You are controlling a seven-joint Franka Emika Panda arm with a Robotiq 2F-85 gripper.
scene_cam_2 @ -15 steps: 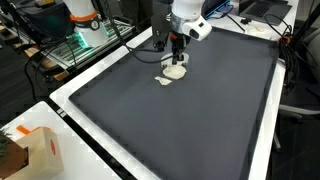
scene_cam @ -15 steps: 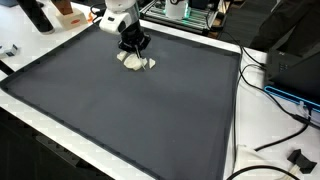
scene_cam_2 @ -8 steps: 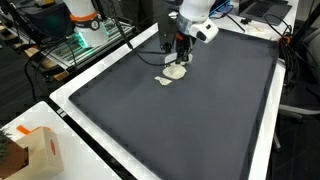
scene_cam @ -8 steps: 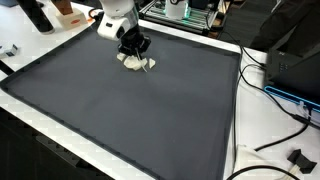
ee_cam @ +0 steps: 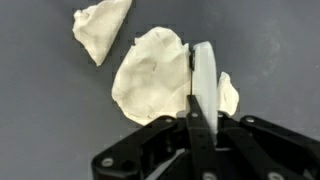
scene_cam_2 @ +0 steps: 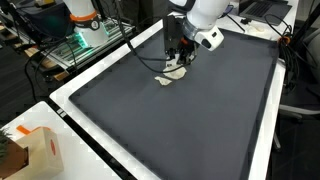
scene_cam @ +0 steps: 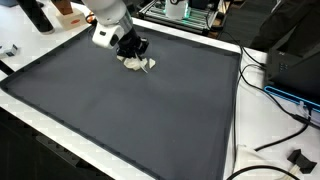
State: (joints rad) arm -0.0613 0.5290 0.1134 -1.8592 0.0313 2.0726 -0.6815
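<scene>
the hand [scene_cam: 133, 48] is clenched on a white knife-like blade [ee_cam: 203, 75], held edge-on near the surface's [scene_cam: 150, 120] far edge; pale scraps [ee_cam: 150, 85] are left flat, the large rounded one against the blade

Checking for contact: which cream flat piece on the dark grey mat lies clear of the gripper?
The triangular cream piece, upper left in the wrist view: bare mat separates it from the rounded cream piece at the gripper.
</scene>
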